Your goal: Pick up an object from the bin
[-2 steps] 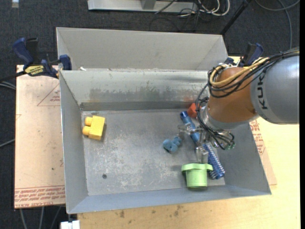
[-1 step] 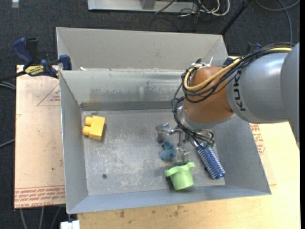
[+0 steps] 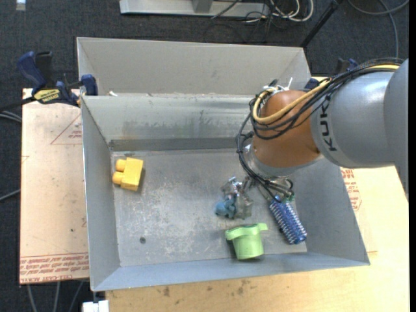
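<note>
My gripper (image 3: 238,197) hangs low in the right half of the bin, under the orange wrist cover. Its metal fingers stand right at a small blue object (image 3: 225,208) on the bin floor, which lies at their lower left, touching or nearly so. A green cup-like piece with a flange (image 3: 247,240) lies on its side just below, near the front wall. A blue ribbed brush-like cylinder (image 3: 288,220) lies to the right of the gripper, slanting toward the front right corner.
A yellow block (image 3: 128,172) sits at the far left of the bin floor. The arm and its cables cover the bin's right rear part.
</note>
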